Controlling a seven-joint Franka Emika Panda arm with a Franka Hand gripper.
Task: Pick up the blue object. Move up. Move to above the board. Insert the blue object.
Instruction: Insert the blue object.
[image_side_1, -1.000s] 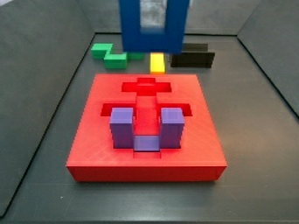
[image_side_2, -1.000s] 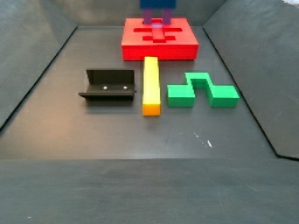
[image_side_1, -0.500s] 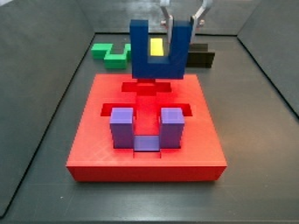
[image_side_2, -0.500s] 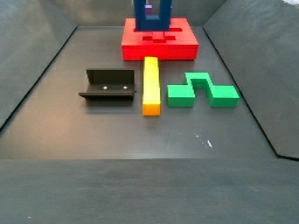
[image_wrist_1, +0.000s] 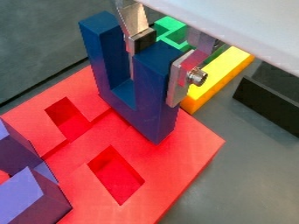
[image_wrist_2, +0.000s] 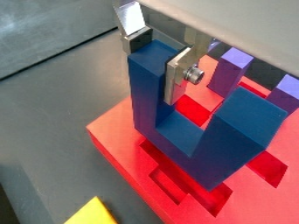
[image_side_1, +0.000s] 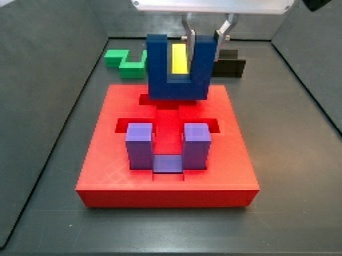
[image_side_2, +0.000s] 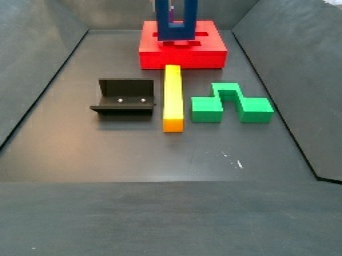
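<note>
Franka gripper (image_wrist_1: 158, 59), upper centre of a wrist view, is clamped on one prong of the blue object (image_wrist_1: 131, 77), silver plates either side w/ dark pads pressed to the navy plastic; a side view shows the same grip from above, gripper (image_side_1: 205, 40) at top centre of frame. The blue object (image_side_1: 178, 68) hangs prongs-up over the far end of the board (image_side_1: 167, 185), its base at or just above the red top near the cross-shaped recess (image_side_1: 167, 100); whether it already touches can't be told from these views. Judgement: insert step, late in task, block not yet seated. Risks from here: (1) slight offset btwn base and recess edges, so the block lands on the red rim and jams or tips instead of dropping in; (2) grip is on one prong only, off-centre, so any contact force could twist the block in the pads and cock it at an angle; (3) pushing down on a misaligned block could shift the board. The purple block (image_side_1: 166, 146) sits in its own recess at the near end, lower centre of frame, well apart, so unlikely to interfere. Yellow bar (image_side_2: 173, 95), green block (image_side_2: 230, 103) and black box (image_side_2: 124, 98) lie on the floor mid-frame in a side view, clear of the drop zone.
</note>
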